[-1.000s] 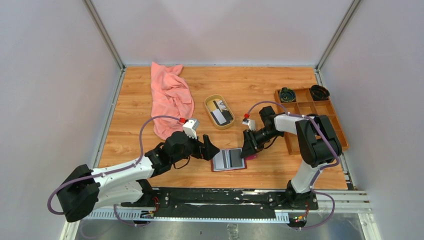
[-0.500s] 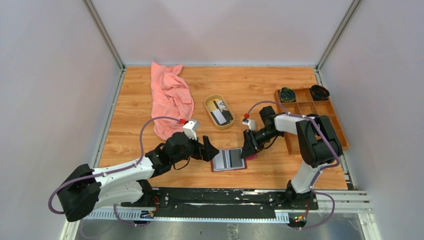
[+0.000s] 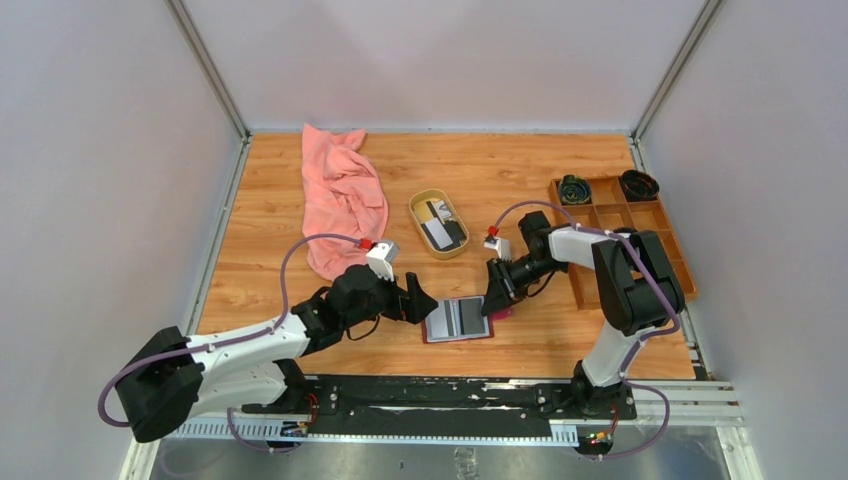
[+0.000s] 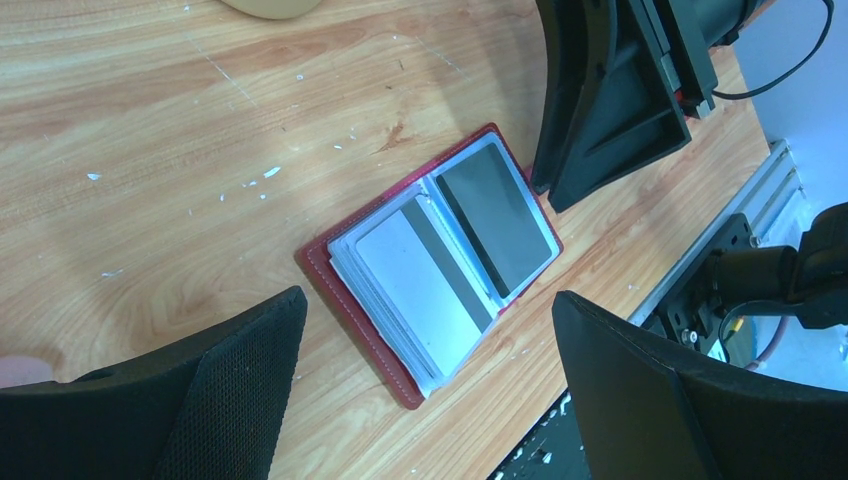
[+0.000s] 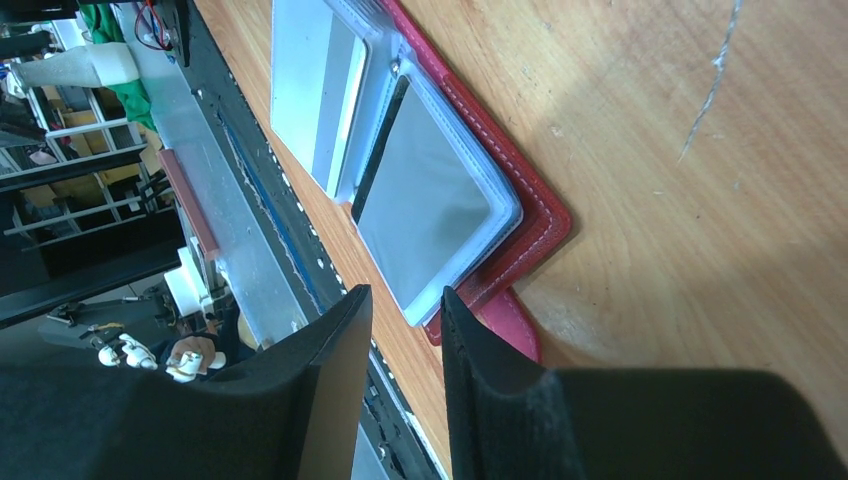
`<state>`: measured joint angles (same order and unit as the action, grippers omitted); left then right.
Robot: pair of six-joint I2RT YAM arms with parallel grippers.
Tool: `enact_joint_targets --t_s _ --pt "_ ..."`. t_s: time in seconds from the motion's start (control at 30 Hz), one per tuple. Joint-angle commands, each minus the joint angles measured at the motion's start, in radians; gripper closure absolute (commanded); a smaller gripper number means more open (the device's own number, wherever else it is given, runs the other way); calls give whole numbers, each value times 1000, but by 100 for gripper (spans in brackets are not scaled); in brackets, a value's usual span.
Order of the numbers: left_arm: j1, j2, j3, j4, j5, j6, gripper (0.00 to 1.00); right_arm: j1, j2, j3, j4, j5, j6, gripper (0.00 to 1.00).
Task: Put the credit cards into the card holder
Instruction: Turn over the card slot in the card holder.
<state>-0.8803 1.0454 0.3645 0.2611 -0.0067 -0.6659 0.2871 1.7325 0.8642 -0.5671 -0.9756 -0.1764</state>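
Note:
The dark red card holder (image 3: 458,318) lies open on the wood between my two grippers. Its clear sleeves show a pale grey card with a dark stripe (image 4: 420,275) and a dark card (image 4: 495,215). My left gripper (image 4: 425,310) stands wide open just over the holder's left edge, holding nothing. My right gripper (image 5: 405,300) hovers at the holder's right corner (image 5: 530,215); its jaws are a narrow gap apart with nothing between them. A black and a white credit card (image 3: 440,225) lie in the oval tan dish (image 3: 417,205) farther back.
A pink cloth (image 3: 340,195) is heaped at the back left. A brown wooden compartment tray (image 3: 620,235) with dark coiled items (image 3: 575,188) sits at the right. The black base rail (image 3: 450,395) runs along the near table edge, close to the holder.
The right gripper's jaws have narrowed a little. Both arms and the card holder stay where they were.

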Motion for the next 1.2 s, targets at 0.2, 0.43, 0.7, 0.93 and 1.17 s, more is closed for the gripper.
enact_joint_targets --t_s 0.2,0.43,0.7,0.93,1.17 --pt "1 7 -13 27 -1 -8 3 14 30 33 -31 -3 -11 64" --pt "2 6 -15 27 -1 -9 3 21 52 40 -37 3 -9 64" --pt "1 8 -16 29 -1 -11 3 26 61 45 -42 9 -12 60" --pt "1 7 -16 30 -1 -12 3 32 69 47 -45 20 -14 57" --pt "1 13 -13 32 1 -12 3 43 87 60 -54 13 -15 55"
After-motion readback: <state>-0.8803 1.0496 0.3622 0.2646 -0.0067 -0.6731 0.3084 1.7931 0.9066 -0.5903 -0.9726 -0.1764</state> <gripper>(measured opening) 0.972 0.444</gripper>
